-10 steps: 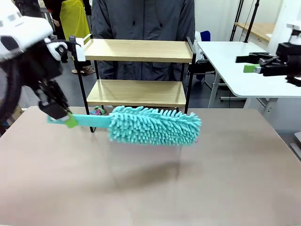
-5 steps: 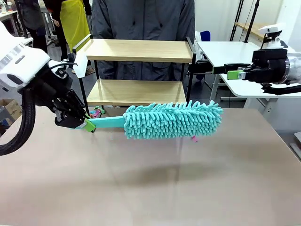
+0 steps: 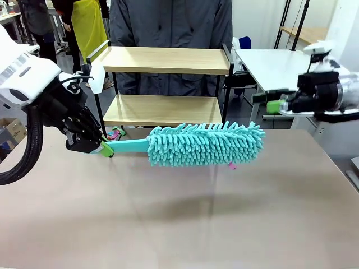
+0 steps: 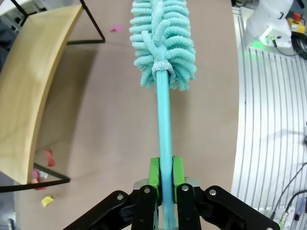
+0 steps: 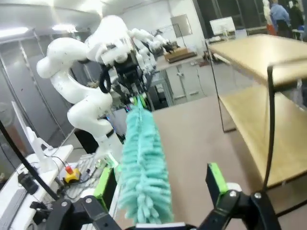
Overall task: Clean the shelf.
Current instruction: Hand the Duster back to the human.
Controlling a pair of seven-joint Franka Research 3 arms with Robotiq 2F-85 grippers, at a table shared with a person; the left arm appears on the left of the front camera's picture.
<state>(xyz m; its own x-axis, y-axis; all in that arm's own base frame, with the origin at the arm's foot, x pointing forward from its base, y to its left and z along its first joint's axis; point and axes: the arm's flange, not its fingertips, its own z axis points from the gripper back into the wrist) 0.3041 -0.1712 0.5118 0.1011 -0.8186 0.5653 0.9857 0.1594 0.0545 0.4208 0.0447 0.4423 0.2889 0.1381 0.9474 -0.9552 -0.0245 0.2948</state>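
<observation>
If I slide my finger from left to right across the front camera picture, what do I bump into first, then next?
left gripper → teal duster → right gripper

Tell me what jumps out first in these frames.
The fluffy teal duster, held level above the brown table, its flat handle clamped in the left hand. Behind it stands the two-tier wooden shelf, with a person in a dark jacket right behind. The right hand hangs open at the right, empty.
</observation>
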